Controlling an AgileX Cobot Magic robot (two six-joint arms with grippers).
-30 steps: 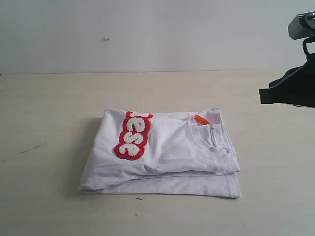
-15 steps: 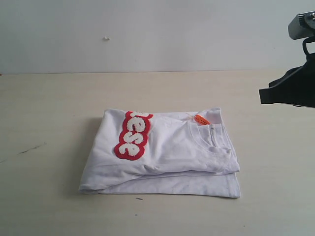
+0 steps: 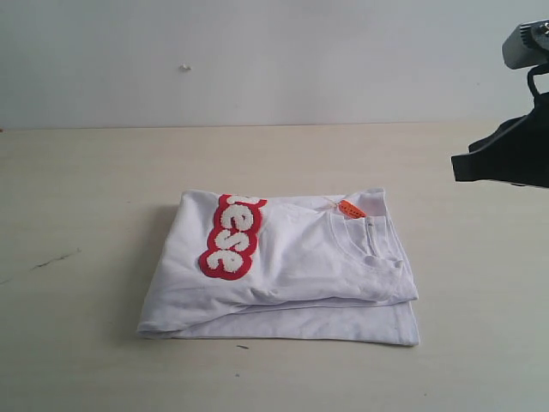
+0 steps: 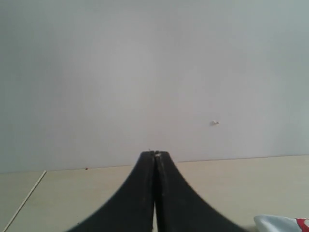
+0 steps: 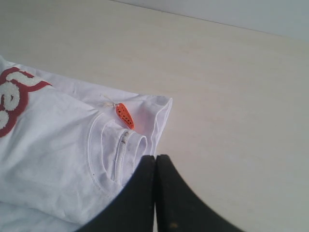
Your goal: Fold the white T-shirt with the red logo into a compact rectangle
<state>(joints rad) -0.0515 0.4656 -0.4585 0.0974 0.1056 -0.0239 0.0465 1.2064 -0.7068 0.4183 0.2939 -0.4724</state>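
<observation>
At the middle of your table (image 3: 86, 172), the white T-shirt (image 3: 292, 275) lies folded into a thick, roughly rectangular stack. In the exterior view, the red logo (image 3: 232, 238) shows on its left half and the orange neck tag (image 3: 350, 209) sits by the collar (image 3: 364, 245). Your right gripper (image 5: 155, 157) hangs just off that collar corner, fingers pressed together on nothing; your left gripper (image 4: 155, 153), likewise closed and empty, points toward the wall (image 4: 145, 72).

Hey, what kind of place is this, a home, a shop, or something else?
Probably a robot test bench, not a home: a pale tabletop, a blank white wall, and a black robot arm near one folded white T-shirt.
</observation>
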